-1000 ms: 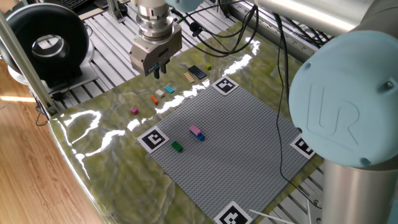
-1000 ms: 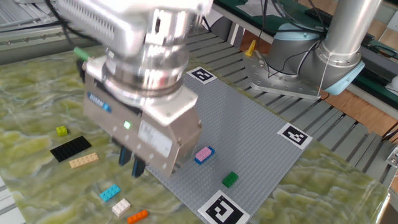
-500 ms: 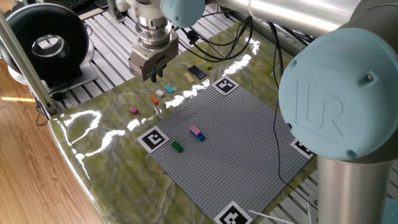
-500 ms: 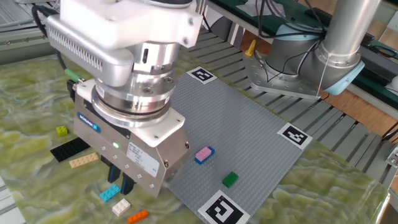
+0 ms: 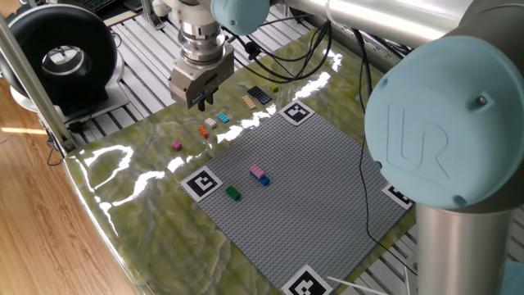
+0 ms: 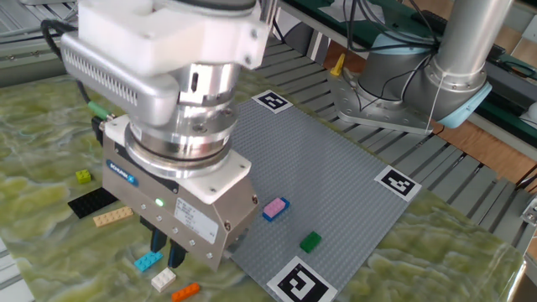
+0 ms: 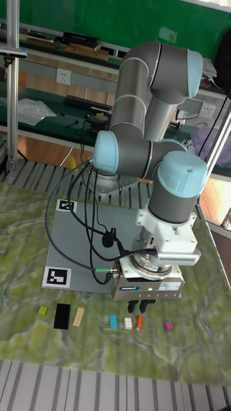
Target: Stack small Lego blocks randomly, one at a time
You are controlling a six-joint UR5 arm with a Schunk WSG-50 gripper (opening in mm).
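Observation:
My gripper (image 5: pixel 201 101) (image 6: pixel 166 252) (image 7: pixel 136 307) hangs nearly closed and holds nothing, just above a row of loose small Lego blocks on the green mat. That row has a cyan block (image 6: pixel 148 261) (image 7: pixel 113 321), a whitish block (image 6: pixel 163 278) (image 7: pixel 128 323) and an orange block (image 6: pixel 186 291) (image 7: pixel 139 322). The fingers stand over the whitish and orange blocks. A magenta block (image 5: pixel 177 146) (image 7: pixel 168 325) lies apart from the row. On the grey baseplate (image 5: pixel 311 180) a pink block sits on a blue block (image 5: pixel 259 174) (image 6: pixel 274 208), with a green block (image 5: pixel 233 193) (image 6: pixel 310 242) nearby.
A black plate (image 6: pixel 92 200), a tan plate (image 6: pixel 112 216) and a yellow-green block (image 6: pixel 83 176) lie on the mat beside the row. Marker tags (image 5: pixel 201 182) sit at the baseplate's corners. A black round device (image 5: pixel 61 57) stands past the mat's far edge.
The gripper has moved away from the baseplate's edge toward the row of loose blocks and dropped lower over them. No block has moved.

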